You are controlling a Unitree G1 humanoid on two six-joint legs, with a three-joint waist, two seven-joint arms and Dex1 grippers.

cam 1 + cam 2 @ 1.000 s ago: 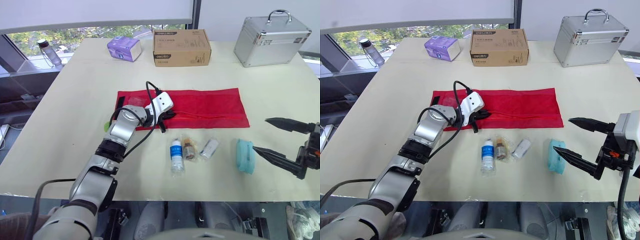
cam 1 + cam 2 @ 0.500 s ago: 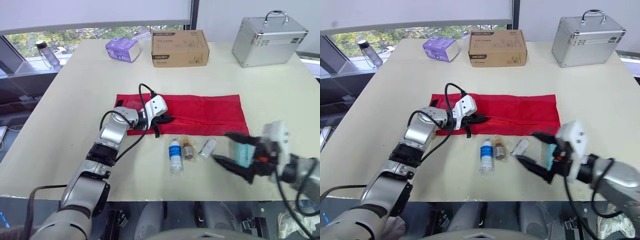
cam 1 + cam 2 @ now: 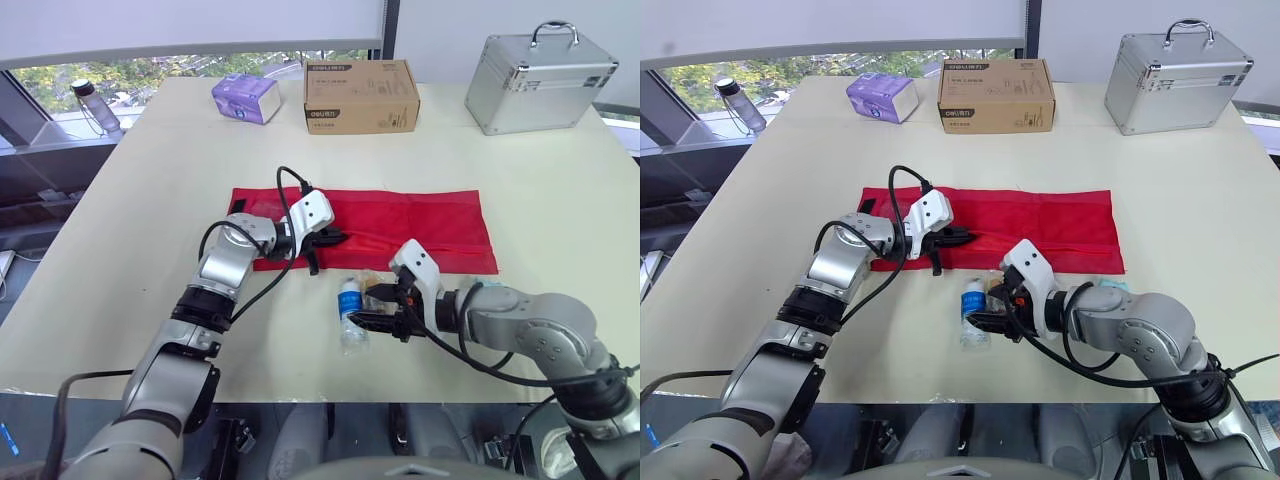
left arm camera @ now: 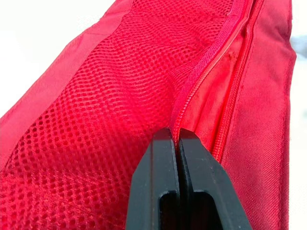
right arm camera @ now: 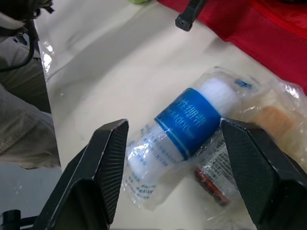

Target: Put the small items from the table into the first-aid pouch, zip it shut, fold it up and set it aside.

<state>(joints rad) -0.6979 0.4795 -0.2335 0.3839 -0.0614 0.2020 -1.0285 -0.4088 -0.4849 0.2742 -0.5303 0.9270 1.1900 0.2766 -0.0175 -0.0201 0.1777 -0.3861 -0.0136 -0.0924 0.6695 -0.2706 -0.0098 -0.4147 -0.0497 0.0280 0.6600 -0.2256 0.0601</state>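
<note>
Red mesh pouch lies flat and unfolded mid-tabletop, long side across in front of me. My left gripper is at its left part, near the front edge. In the left wrist view its fingers are pressed together, pinching the pouch fabric right at the zipper line. The zipper teeth are parted there and red lining shows in the gap. I can't tell what is inside.

The small items are out on the tabletop, just in front of the pouch's near edge. The wrapped bottle, white with a blue label, lies on its side. A brown packet lies just beside it. A teal packet is mostly hidden behind my right arm.

My right gripper is low over the bottle. In the right wrist view its fingers are spread wide, one on each side of the bottle, not touching it. That view also shows a black part of my left gripper at the pouch edge.

The head views show the far edge of the tabletop: a purple box, a cardboard box and a metal case, all shut. A water bottle stands beyond the far left corner.
</note>
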